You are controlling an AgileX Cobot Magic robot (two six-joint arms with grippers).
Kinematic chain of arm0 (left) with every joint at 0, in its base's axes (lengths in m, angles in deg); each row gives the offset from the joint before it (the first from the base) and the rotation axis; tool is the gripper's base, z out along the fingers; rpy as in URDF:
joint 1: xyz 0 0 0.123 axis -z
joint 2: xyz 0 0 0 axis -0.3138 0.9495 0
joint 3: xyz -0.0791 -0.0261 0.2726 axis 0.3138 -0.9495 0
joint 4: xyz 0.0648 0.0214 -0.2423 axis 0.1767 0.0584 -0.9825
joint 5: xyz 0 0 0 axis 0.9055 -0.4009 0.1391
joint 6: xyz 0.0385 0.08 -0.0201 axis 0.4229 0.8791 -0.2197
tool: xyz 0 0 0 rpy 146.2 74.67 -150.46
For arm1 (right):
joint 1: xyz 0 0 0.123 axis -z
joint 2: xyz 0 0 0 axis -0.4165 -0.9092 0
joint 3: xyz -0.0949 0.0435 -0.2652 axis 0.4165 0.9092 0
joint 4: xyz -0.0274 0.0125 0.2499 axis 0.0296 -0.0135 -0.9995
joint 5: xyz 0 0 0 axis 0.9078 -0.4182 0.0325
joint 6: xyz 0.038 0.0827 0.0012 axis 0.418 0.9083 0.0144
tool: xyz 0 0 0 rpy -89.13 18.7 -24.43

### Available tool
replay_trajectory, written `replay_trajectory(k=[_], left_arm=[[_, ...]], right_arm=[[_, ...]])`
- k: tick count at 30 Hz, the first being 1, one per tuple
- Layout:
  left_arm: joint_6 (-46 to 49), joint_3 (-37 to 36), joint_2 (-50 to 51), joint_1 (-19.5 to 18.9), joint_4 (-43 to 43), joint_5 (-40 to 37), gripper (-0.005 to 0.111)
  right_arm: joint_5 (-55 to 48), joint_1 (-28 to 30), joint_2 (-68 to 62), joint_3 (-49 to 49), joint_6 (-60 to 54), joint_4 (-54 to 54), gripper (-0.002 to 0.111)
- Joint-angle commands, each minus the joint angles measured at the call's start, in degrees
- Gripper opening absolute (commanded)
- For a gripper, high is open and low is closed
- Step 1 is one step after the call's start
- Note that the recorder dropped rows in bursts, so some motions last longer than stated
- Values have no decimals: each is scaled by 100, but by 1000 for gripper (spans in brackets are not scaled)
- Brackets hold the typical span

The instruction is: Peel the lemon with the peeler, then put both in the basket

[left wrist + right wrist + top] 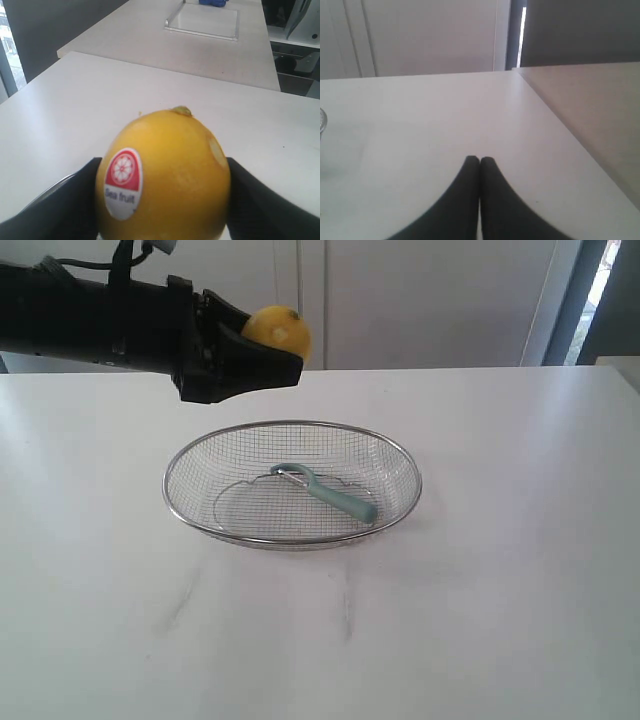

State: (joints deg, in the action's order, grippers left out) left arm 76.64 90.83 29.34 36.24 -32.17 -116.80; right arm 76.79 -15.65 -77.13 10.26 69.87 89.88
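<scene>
1. Exterior view: the black left gripper (272, 348) hangs in the air up and to the left of the basket, above the white table (500, 590). Its jaws are clamped on the lemon (283, 330), a smooth yellow oval held clear of the tabletop. The basket (291, 424), a shallow oval of silver wire mesh with a thicker metal rim, sits mid-table. The peeler (338, 497) lies inside it on the mesh floor, with its rounded teal handle toward the right and its metal blade head toward the middle. The right gripper is outside this view.
2. Left wrist view: the lemon fills the middle, with a black finger (60, 210) pressed against each side. Its skin is glossy and finely dimpled, with a small greenish nub at the tip and a pale oval patch on one flank. An oval red-and-white sticker (123, 182) reads "Sea fruit". The matte white tabletop stretches beyond.
3. Right wrist view: the right gripper (480, 162) has two tapered black fingers that meet tip to tip, pressed together with nothing between them, over the smooth white tabletop. A sliver of the basket's rim shows at the picture's edge.
</scene>
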Motion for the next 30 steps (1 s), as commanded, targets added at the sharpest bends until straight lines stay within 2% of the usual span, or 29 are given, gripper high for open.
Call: replay_trajectory(k=[1, 30], left_arm=[[-25, 29, -34, 10, -158, -80, 0], [-25, 29, -34, 10, -158, -129, 0]], right_arm=[[77, 22, 84, 30, -43, 0, 0], [77, 22, 84, 30, -43, 0, 0]])
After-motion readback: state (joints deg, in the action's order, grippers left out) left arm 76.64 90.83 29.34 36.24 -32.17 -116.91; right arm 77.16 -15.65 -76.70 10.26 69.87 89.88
